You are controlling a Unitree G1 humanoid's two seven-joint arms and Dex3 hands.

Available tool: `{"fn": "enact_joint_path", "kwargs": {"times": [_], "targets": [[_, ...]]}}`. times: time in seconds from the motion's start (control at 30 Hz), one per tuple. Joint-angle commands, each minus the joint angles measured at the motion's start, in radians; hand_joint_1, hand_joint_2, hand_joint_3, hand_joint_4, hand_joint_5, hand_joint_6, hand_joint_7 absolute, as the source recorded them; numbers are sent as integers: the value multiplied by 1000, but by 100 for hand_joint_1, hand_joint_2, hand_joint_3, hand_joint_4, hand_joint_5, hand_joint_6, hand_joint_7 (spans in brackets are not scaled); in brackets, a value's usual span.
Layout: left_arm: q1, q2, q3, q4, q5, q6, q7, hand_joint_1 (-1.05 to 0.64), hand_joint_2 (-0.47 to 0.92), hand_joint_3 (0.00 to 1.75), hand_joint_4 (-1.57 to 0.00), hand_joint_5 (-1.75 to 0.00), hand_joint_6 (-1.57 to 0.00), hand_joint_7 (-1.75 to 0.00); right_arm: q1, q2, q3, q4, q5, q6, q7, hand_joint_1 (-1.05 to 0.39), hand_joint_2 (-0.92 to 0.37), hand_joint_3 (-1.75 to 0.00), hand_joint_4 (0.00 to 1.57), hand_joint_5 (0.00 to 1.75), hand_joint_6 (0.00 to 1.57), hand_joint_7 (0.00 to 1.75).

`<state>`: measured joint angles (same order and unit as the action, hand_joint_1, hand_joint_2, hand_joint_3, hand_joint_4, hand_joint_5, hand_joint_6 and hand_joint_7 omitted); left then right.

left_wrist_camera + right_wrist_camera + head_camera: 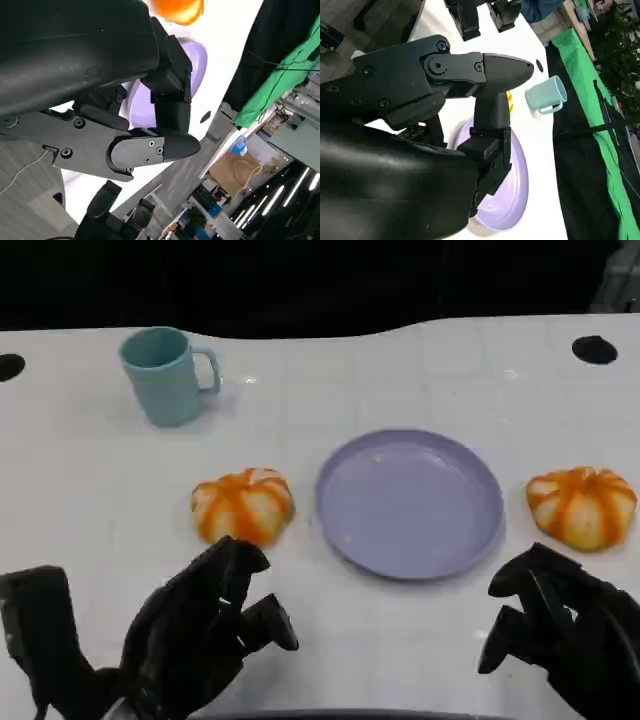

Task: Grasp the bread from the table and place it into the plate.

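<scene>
Two orange-and-white round breads lie on the white table: one bread [243, 505] just left of the lilac plate [410, 502], the other bread [582, 505] to its right. The plate holds nothing. My left hand [205, 625] hovers just short of the left bread, fingers apart and holding nothing. Near the front edge, my right hand [560, 625] sits below the right bread, also empty with its fingers spread. The left wrist view shows a bread [177, 10] and the plate [197, 65] beyond the left hand [150, 145]. The right wrist view shows the plate [512, 195] past the right hand [485, 110].
A teal mug [165, 375] stands at the back left of the table, also seen as the mug [546, 95] in the right wrist view. Dark holes mark the table at the far left [10, 366] and far right [594, 349]. Green cloth [600, 125] hangs beyond the table.
</scene>
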<state>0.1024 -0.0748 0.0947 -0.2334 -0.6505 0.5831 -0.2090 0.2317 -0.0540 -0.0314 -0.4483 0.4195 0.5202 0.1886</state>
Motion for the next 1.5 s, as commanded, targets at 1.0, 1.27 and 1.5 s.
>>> {"fn": "enact_joint_path", "kwargs": {"times": [1.0,1.27,1.5], "targets": [[-14,65,-60,-7,144,-198,-77,-54,92,29,-54,-161,-42,-118,-10,-9,-6,-7,1,0,-9,-44,-92,-42,63,175,47,162],[-52,134,-135,37,487,-540,-41,-41,92,13,-47,-121,-50,-61,-19,-5,-3,-3,0,1,-14,-44,-92,-43,62,175,47,163],[-102,254,-169,42,749,-681,-26,-47,92,3,-20,-98,-45,-29,-23,-3,-9,6,5,2,-14,-43,-92,-43,63,175,47,162]]}}
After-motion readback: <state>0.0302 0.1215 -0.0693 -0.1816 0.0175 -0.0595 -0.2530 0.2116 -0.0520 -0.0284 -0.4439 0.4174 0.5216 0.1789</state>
